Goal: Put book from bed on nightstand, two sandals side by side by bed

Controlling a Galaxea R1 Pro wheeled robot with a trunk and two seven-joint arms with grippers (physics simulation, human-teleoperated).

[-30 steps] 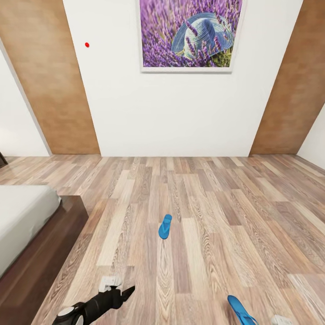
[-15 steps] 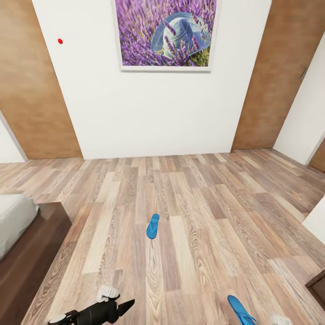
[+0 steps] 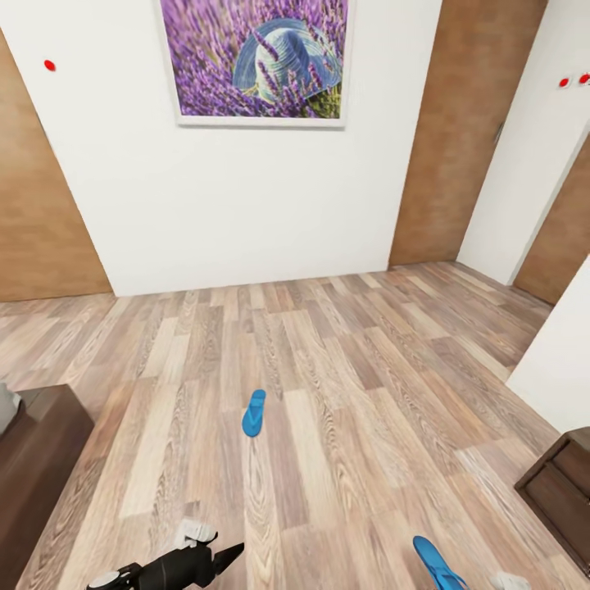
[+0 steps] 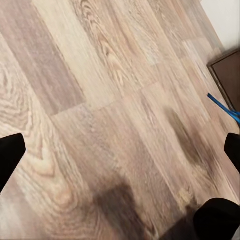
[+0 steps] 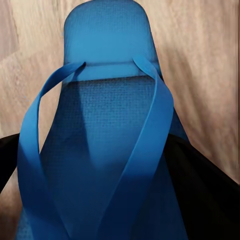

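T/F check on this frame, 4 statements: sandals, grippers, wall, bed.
1. One sandal lies flat on the wood floor, out in the open. True.
2. The right gripper holds nothing. False: the other sandal sits between its dark fingers.
3. The wall ahead carries a picture of a hat in lavender. True.
4. The book lies on the floor beside the loose sandal. False: bare planks surround that sandal.
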